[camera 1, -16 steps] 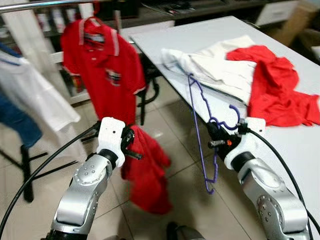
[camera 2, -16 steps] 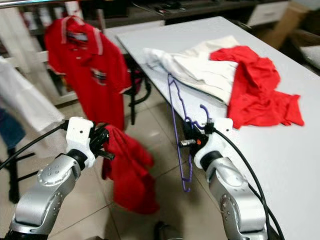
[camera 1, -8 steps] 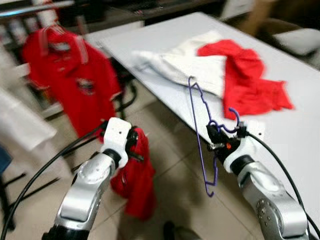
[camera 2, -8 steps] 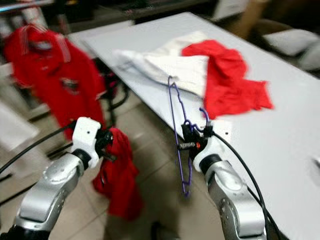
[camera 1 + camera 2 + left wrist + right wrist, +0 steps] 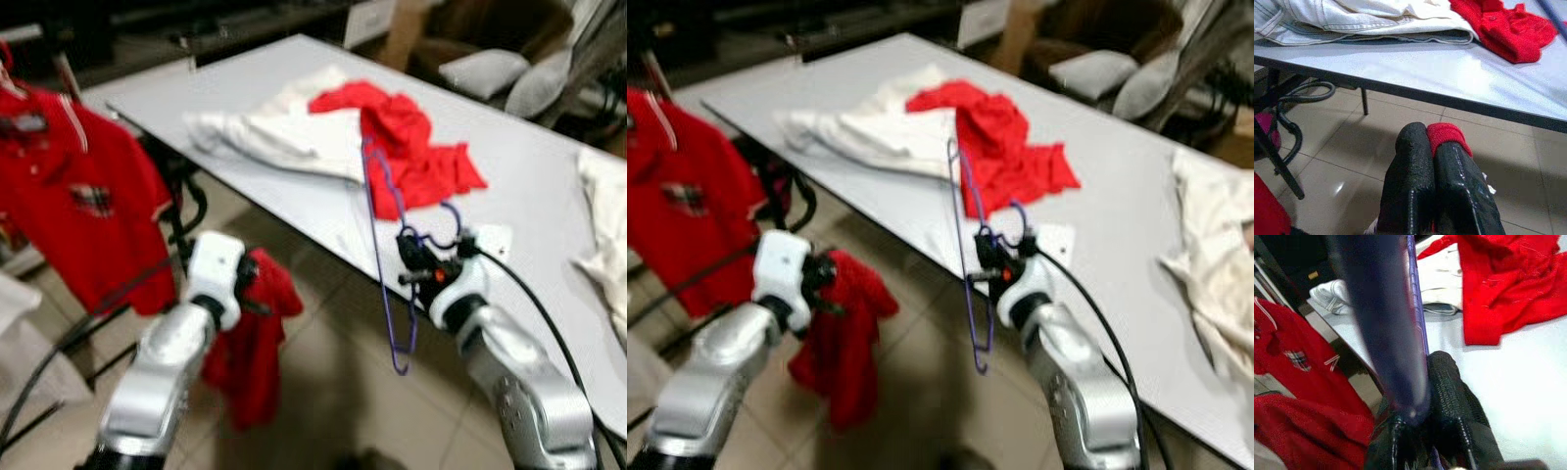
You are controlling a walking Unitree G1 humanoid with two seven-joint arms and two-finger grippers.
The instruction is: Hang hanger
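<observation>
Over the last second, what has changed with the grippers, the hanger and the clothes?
Only the view swung right: the hung red polo slid toward the left edge and more table appeared. The right gripper stays shut on the purple hanger, the left gripper on the red shirt. Table clothes unmoved.

A thin purple wire hanger (image 5: 384,257) stands edge-on, hook uppermost, beside the table edge.
</observation>
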